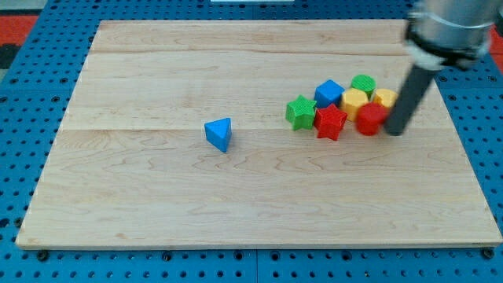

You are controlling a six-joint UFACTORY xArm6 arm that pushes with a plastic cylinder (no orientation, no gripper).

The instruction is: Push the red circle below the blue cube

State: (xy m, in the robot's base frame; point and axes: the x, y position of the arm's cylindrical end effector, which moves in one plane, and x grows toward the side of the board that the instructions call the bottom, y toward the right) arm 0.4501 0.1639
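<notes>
The red circle [369,119] lies on the wooden board at the right of a cluster of blocks. The blue cube [328,93] sits up and to its left, in the cluster's top row. My tip [395,130] is just right of the red circle, touching or nearly touching its right side. The rod rises from there toward the view's top right.
Around them lie a red star [331,122], a green star [300,112], a green block [362,84], a yellow block [354,101] and another yellow block [384,99]. A blue triangle [219,134] lies alone near the board's middle. The board's right edge [464,141] is near.
</notes>
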